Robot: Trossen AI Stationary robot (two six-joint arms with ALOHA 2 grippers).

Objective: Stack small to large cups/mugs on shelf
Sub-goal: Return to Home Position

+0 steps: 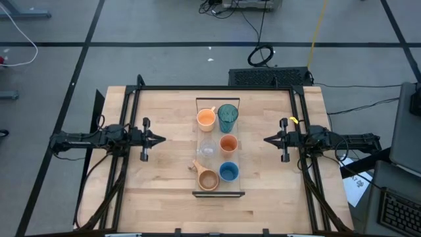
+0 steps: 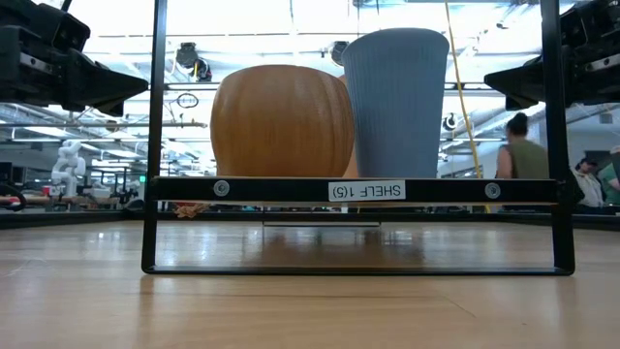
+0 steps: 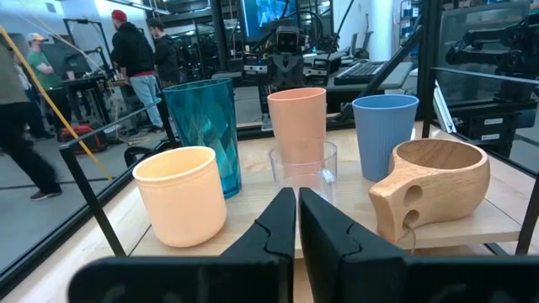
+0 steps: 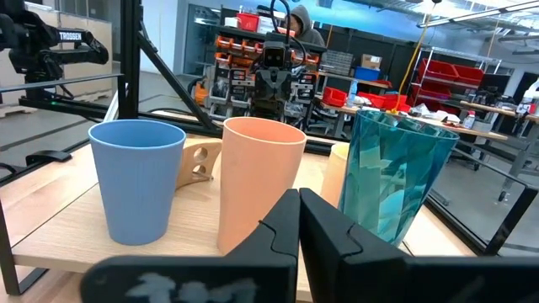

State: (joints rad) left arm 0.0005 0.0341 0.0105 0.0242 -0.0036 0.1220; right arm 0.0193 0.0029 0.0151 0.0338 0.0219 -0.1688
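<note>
Shelf (image 1: pixel 205 103) is loaded, wooden mug (image 1: pixel 208 179) to teal tumbler (image 1: pixel 227 117); left gripper (image 1: pixel 158 139) and right gripper (image 1: pixel 268 139) are parked clear at either side, jaws closed empty, so nothing is knocked.

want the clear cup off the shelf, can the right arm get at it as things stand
Probably not from its side: the small orange cup stands between the right hand and the clear cup, with the blue cup and teal tumbler flanking it. Coming over the top might work.
</note>
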